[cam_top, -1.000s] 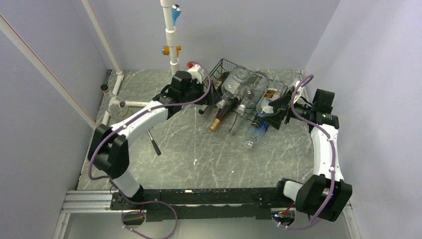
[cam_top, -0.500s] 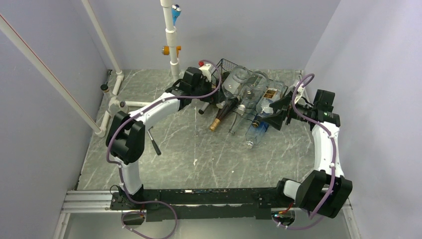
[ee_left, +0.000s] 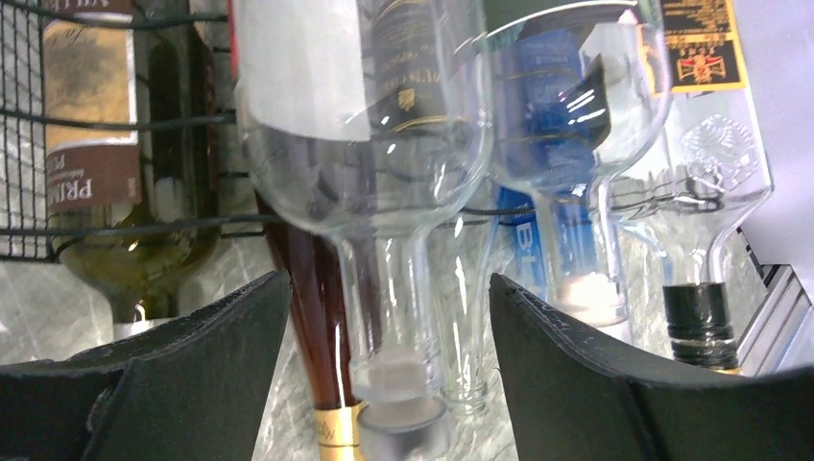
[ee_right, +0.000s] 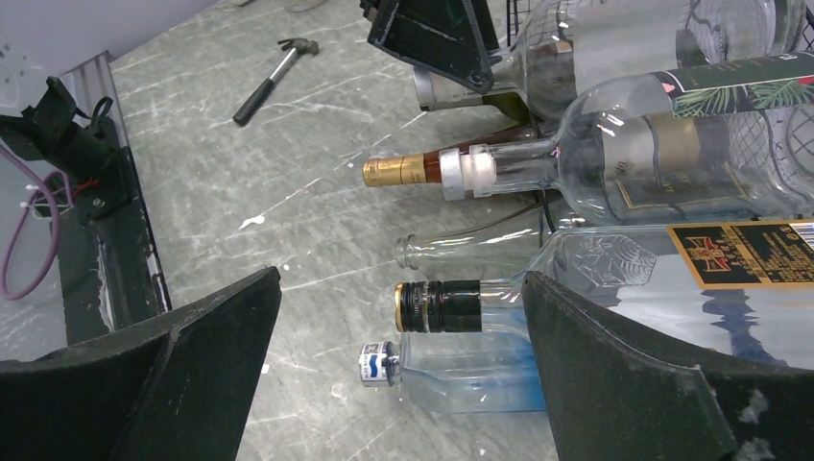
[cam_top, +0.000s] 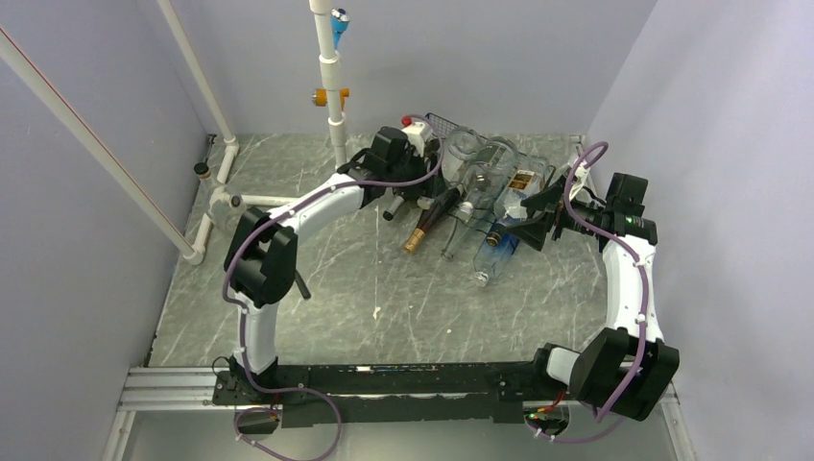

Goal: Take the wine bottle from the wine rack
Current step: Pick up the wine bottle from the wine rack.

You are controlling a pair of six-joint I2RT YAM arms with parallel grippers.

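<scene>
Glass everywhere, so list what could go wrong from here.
1. The clear bottle's neck and the brown gold-capped neck sit side by side between the left jaws; closing could pinch both.
2. Bottles overlap on the wine rack; pulling one may shift or roll the others.
3. The right jaws gape beside the same pile; the arms could collide.

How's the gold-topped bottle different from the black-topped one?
The gold-topped bottle has a brown neck; the black-topped bottle is clear glass. The gold-topped bottle's body is hidden; the black-topped bottle's shows a black-and-gold label. Both lie sideways, necks pointing the same way.
</scene>
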